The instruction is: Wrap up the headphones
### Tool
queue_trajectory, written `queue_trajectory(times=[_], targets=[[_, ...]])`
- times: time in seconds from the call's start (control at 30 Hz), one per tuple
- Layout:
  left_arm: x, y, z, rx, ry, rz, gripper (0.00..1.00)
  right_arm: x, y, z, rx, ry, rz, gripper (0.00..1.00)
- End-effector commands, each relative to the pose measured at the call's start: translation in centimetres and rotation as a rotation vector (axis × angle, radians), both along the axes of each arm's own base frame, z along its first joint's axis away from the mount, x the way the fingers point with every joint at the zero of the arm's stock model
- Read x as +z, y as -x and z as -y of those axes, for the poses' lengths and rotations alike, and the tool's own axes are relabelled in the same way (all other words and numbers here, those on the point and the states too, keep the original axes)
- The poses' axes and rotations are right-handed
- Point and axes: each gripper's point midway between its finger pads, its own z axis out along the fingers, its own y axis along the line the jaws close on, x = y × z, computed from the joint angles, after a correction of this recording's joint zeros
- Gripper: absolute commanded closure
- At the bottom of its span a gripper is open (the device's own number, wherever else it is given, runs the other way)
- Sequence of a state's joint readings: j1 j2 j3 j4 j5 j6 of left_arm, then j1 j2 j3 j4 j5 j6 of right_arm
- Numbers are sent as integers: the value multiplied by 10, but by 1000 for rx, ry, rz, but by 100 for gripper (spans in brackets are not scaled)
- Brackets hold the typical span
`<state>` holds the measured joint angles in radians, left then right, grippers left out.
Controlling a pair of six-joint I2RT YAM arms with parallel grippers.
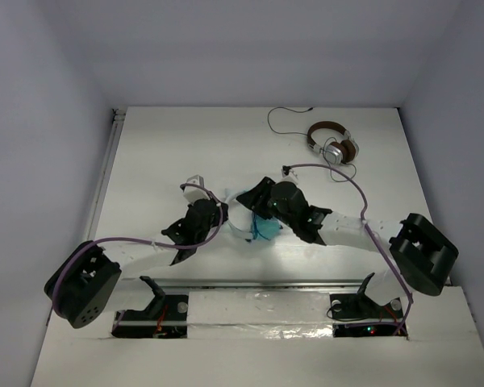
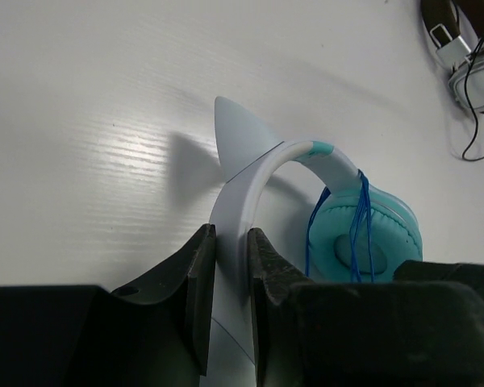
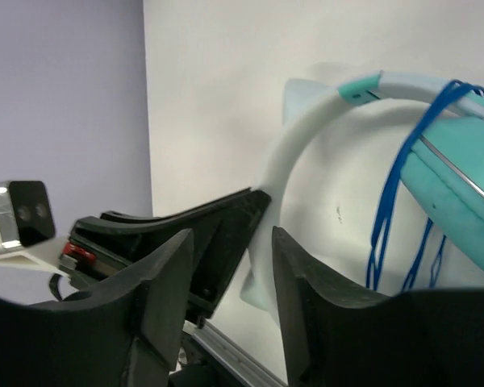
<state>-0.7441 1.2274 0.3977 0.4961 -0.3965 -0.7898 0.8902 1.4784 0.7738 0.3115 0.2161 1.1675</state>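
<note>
While arms are hiding the headphones [image 1: 262, 230] mid-frame from above, wrist views are showing left gripper [image 2: 230, 235] clamping the headband [image 2: 235, 189], right gripper [image 3: 232, 235] gaping empty; brown headphones [image 1: 332, 143] sitting well apart, upper right.

Headphones [image 1: 264, 231] mostly beneath right arm [image 1: 290, 201] overhead; brown headphones [image 2: 468, 60] partly beyond left-wrist view's edge

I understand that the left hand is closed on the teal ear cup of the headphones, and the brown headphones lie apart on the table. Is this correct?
Not quite. The left hand is closed on the white headband, not on the teal ear cup, as the left wrist view shows. The brown headphones do lie apart on the table.
</note>
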Motion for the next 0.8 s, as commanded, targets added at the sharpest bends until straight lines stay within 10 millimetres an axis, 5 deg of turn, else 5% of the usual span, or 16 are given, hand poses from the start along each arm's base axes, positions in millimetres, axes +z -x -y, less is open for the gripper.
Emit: queue_trajectory(times=[0.0,0.3,0.37,0.4,0.47,0.67,0.77], targets=[[24,-5,10,-8,93,59,100,43,-15,-7,-29,-86,90,49],[55,-8,13,-20,116,120,100,85,-9,5,0,-59,218,52],[64,-9,14,-31,119,145,100,105,-8,24,-42,-28,293,60],[71,-9,15,-39,124,162,100,106,-7,34,-58,7,304,84],[81,-11,17,-53,113,190,100,123,-2,58,-103,44,364,99],[101,-22,37,-114,126,243,100,136,15,142,-289,188,436,100],[107,-32,51,-143,124,260,100,121,26,182,-379,267,420,100]])
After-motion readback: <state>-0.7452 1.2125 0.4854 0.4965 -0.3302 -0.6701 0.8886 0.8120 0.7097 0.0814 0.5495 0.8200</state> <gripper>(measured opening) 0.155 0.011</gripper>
